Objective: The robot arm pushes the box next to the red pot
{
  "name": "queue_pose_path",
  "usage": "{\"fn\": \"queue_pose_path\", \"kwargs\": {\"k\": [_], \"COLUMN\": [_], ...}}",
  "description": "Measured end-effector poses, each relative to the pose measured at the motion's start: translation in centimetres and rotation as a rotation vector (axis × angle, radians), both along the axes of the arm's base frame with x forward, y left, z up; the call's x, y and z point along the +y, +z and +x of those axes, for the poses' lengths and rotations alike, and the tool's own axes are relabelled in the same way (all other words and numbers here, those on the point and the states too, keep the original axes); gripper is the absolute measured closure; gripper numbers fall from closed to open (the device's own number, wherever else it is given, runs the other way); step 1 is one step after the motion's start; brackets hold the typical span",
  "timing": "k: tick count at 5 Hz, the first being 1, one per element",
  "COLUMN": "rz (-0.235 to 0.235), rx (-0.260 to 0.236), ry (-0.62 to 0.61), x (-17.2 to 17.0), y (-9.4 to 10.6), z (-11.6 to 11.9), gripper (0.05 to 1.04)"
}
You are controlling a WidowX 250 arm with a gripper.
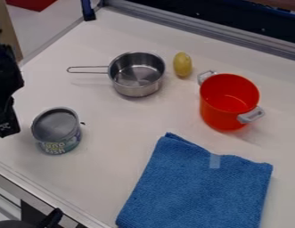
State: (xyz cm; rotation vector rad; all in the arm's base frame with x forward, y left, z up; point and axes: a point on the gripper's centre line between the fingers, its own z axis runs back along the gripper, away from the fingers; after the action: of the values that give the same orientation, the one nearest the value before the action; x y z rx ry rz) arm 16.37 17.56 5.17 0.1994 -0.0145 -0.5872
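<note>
Over the table [116, 120], the gripper [6, 126] is cut off.

A: On the table [120, 124], front left?
B: Tin [57, 129]; to right, cloth [191, 191].
A: Behind these?
B: From left to right, saucepan [136, 88], small item [182, 64], pot [216, 116], the last behind cloth.

We seem to be in a robotics lab: a black robot arm [6, 80] hangs over a white tabletop [116, 129] with metal rails [197, 27].
</note>
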Motion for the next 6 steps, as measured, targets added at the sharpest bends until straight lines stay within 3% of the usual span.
{"fn": "queue_pose_path", "kwargs": {"k": [1, 2, 3, 4, 6], "rz": [0.033, -0.054, -0.069, -0.040, -0.062], "rx": [0.034, 0.083, 0.071, 0.064, 0.017], "ry": [0.002, -0.021, -0.036, -0.051, -0.043], "x": [-0.5, -2.1, -2.7, -3.2, -4.6], "y": [-0.8, -1.7, -1.8, -2.5, -3.1], "z": [-0.1, -0.4, 0.2, 0.2, 1.0], "gripper": [0.083, 0.083, 0.083, 0.083, 0.083]}}
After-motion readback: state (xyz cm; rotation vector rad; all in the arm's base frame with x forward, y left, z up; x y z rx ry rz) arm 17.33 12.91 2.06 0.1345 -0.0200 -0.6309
